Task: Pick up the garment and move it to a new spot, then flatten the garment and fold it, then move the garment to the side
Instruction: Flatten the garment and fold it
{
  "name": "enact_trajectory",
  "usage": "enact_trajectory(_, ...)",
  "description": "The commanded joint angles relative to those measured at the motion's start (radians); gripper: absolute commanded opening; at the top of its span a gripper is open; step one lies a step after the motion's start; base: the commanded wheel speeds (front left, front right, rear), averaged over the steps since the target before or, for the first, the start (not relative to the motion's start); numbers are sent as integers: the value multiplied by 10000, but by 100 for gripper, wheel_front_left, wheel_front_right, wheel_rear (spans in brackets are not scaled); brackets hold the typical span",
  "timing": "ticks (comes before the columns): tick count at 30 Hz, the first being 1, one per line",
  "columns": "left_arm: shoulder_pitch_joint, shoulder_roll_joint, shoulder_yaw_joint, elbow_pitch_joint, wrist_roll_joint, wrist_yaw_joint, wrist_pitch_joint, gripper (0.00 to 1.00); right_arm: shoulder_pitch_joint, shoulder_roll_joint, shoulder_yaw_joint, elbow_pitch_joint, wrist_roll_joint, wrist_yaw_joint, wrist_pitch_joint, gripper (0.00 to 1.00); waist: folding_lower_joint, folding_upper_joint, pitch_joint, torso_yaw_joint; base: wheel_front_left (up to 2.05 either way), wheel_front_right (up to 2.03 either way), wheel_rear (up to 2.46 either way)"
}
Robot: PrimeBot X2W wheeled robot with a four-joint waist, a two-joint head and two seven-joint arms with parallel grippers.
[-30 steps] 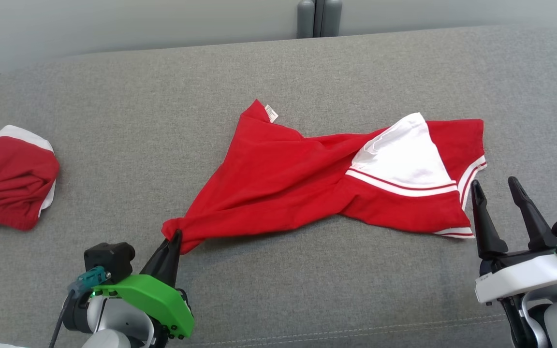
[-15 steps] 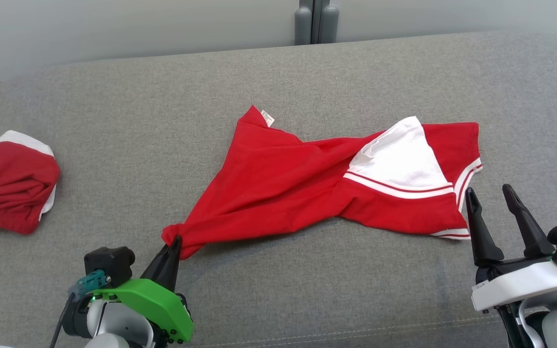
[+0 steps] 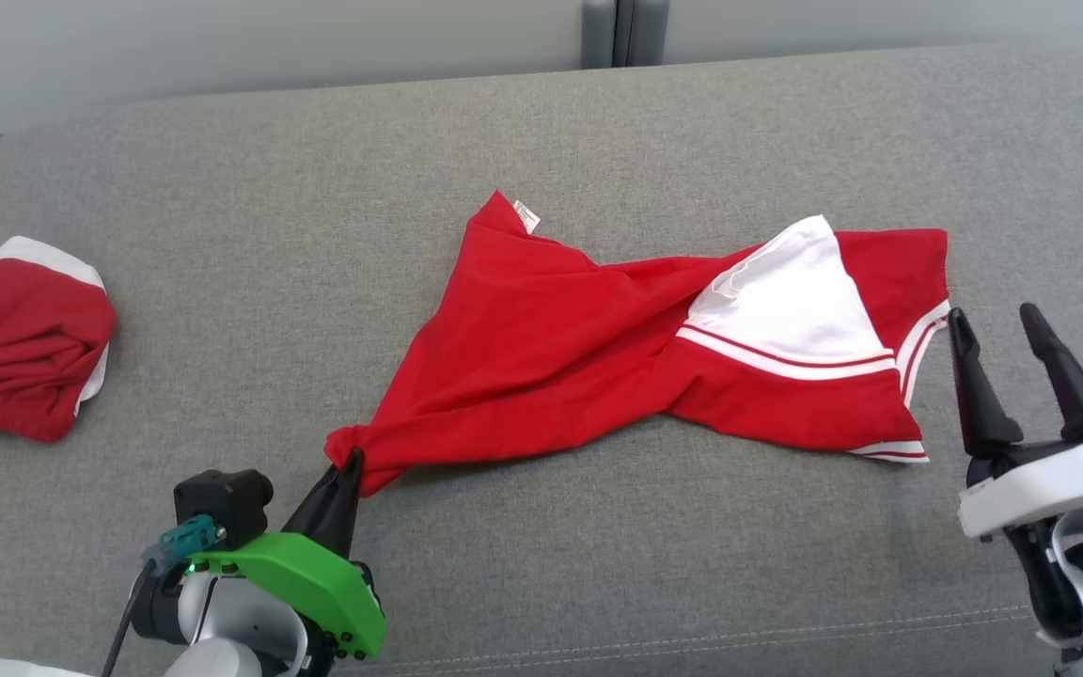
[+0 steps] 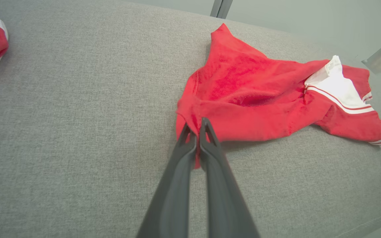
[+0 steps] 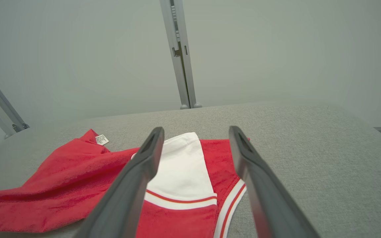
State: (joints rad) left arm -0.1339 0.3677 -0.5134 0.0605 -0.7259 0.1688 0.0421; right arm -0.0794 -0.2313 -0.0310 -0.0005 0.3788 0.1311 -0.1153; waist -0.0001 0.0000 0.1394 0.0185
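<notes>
Left wrist view | left gripper (image 4: 194, 128) pinched tight on garment (image 4: 243, 99) corner, likely to pull it flat | right gripper (image 3: 995, 315) spread wide just beside its other end, ready to grasp

On grey cushion (image 3: 222, 188): red garment (image 3: 551, 348), bundled cloth (image 3: 20, 353)

Padded surface (image 3: 222, 235): bears every item listed. Wall (image 3: 222, 47) behind its far edge, with an upright post (image 3: 624, 28) at the middle of that edge.
Garment (image 3: 551, 348): lies from the centre to the right of the surface, twisted across its middle. Sewn label (image 3: 526, 216) at its far corner.
Left gripper (image 3: 351, 461): near left, fingers pinched on the garment's near-left corner.
Right gripper (image 3: 995, 315): near right, just beside the garment's right edge, fingers apart, seemingly clear of the cloth.
Second garment (image 3: 20, 353): bundled at the surface's left edge, well apart from the first.
</notes>
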Motion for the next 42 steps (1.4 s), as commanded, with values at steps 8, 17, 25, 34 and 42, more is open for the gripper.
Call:
enact_trajectory(8, -949, -285, -321, 57, 294, -267, 40, 0, -2106, -1459, 642, 2132, 827, -7, 152, 100, 1, 0, 1121, 681, 0, 0, 0)
enact_trajectory(17, -1682, -773, -698, 467, 460, -596, -177, 0, -3757, -2479, 2145, 4154, 1533, -6, 113, 100, 1, 0, 1925, 1395, 0, 0, 0)
enact_trajectory(25, -2182, -1189, -986, 994, 537, -892, -379, 0, -5190, -3119, 3603, 5671, 2309, -7, -80, 100, 1, 0, 2303, 1726, 0, 0, 0)
enact_trajectory(34, -2405, -1315, -1058, 1418, 488, -1043, -562, 0, -6234, -3579, 5142, 6470, 3490, -7, -148, 100, 1, 0, 2390, 1772, 0, 0, 0)
enact_trajectory(42, -2442, -1243, -1005, 1531, 436, -974, -627, 0, -6516, -3818, 6238, 6266, 4244, -7, -733, 0, 1, 0, 2339, 1615, 0, 0, 0)
